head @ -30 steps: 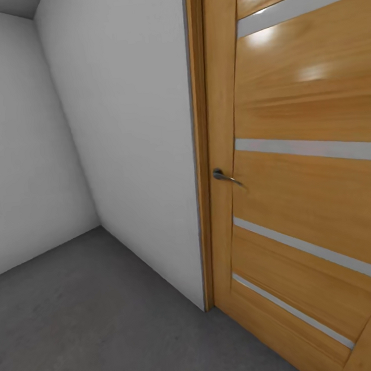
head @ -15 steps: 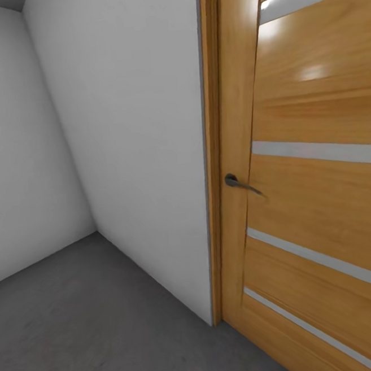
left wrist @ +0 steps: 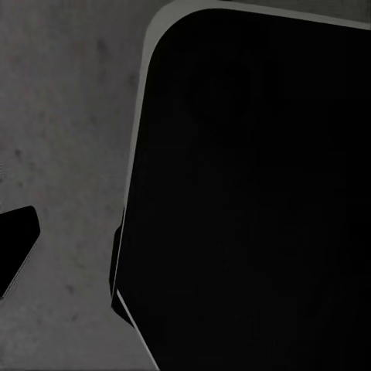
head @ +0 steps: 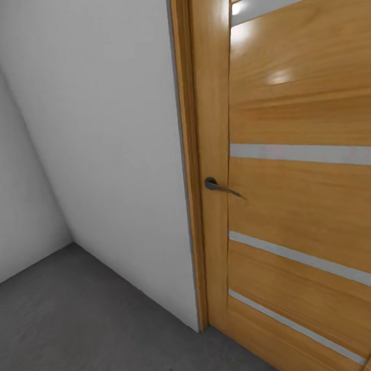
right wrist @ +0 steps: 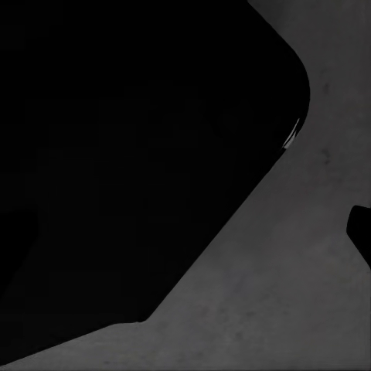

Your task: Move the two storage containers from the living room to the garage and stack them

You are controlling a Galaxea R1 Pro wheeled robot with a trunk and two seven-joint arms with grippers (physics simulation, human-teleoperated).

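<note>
The head view looks into a corner of the garage: a plain white wall (head: pixel 103 159) runs up the middle, meeting a second white wall (head: pixel 5 197) at the far left. Right beside it stands a glossy honey-coloured wooden door (head: pixel 311 196) crossed by pale grey horizontal strips, light glinting off its upper panels. A small dark metal lever handle (head: pixel 219 187) sticks out near the door's left edge, close to the wooden door frame (head: pixel 192 151) that touches the white wall. Below it all lies the dark grey, mottled concrete floor (head: pixel 80 332), running right up to the foot of the wall and the door.

In the left wrist view, that same mottled grey floor (left wrist: pixel 69 154) shows beside a big black rounded body with a pale edge (left wrist: pixel 247 193), part of the robot itself, and a dark fingertip (left wrist: pixel 14 247) pokes in at the picture's edge. The right wrist view gives much the same: grey floor (right wrist: pixel 294 294), a large black rounded shape (right wrist: pixel 139 154), and a sliver of dark fingertip (right wrist: pixel 360 232) at the border.

How far either gripper is open, or whether either has hold of anything, cannot be told from these slivers. As for the two orange-red ribbed containers, where they are cannot be told either.
</note>
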